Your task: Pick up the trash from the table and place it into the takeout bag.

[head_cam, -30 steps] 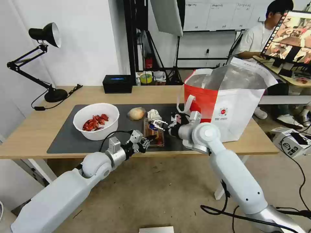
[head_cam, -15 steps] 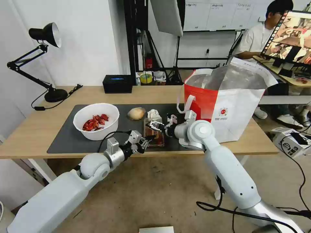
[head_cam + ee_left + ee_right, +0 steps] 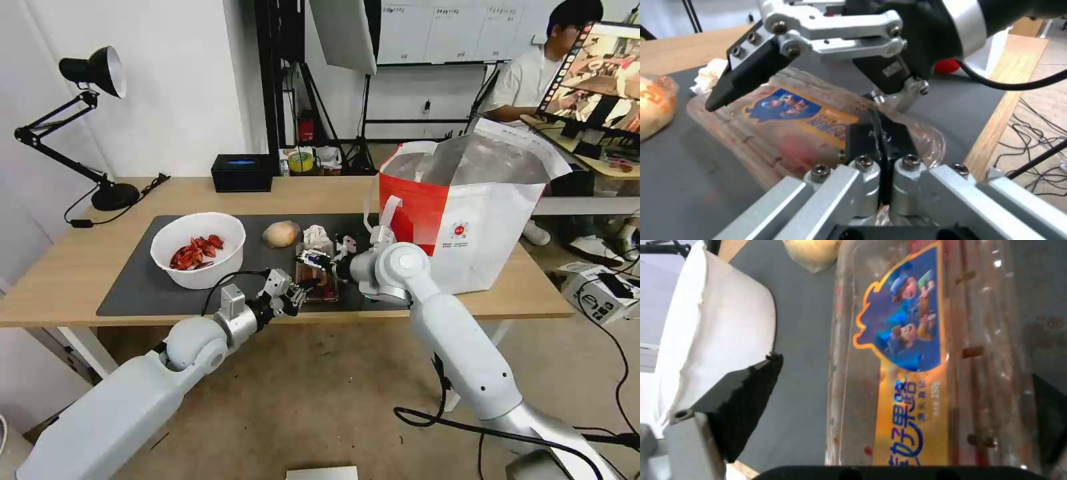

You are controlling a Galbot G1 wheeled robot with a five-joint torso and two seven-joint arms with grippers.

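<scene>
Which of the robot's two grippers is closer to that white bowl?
The left gripper: it sits just past the bowl's near right side, shut on the tray. The right gripper hovers open over the tray, farther off.

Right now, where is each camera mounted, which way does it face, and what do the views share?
Head view: on the robot's head, facing forward and down at the light-wood table; both arms show, left gripper and right gripper at the clear plastic tray with a blue-and-yellow label.
Left wrist view: on the left wrist, facing along its shut fingers pinching the tray's rim; the open right gripper hangs above.
Right wrist view: on the right wrist, facing down at the tray; one black finger shows.
Shared: the tray.
</scene>
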